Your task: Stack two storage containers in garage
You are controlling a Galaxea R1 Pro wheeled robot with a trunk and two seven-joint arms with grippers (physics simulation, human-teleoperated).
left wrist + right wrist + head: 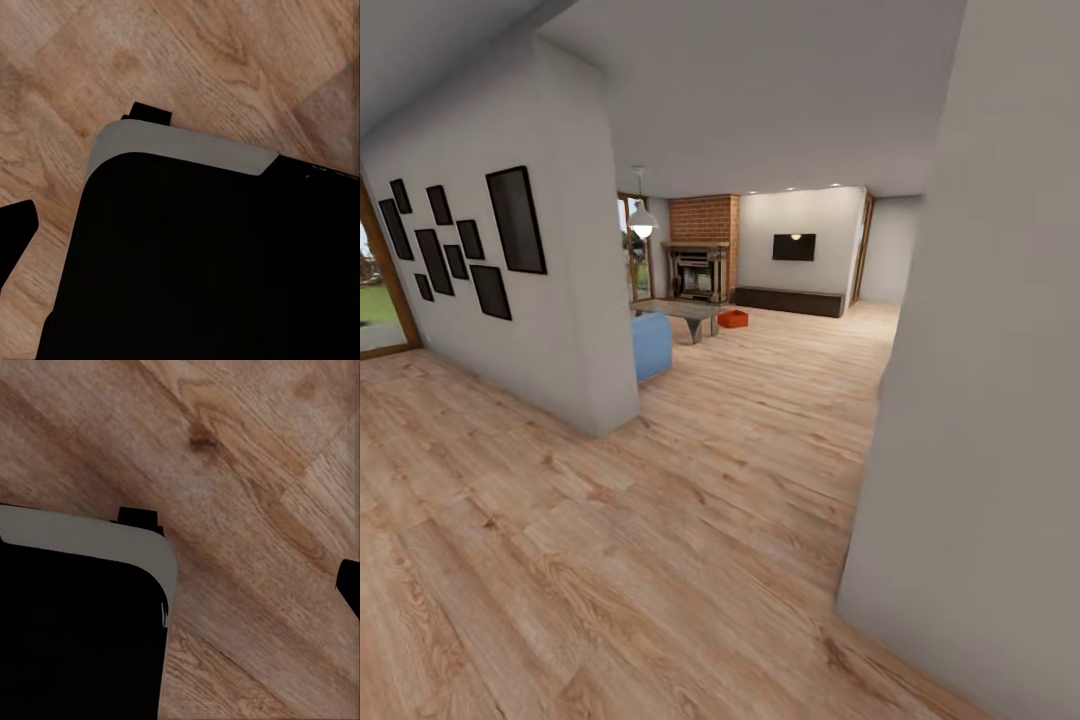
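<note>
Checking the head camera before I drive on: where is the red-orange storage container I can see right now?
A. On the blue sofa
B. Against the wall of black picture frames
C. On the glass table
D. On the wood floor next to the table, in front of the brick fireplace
D: the storage container sits on the wood floor just beside the table, before the brick fireplace.

floor [660, 560]: light wood planks, knotty grain
storage container [733, 319]: red-orange
fireplace [703, 222]: red brick
sofa [652, 345]: blue
walls [575, 300]: pale grey
picture frames [517, 220]: black
</note>
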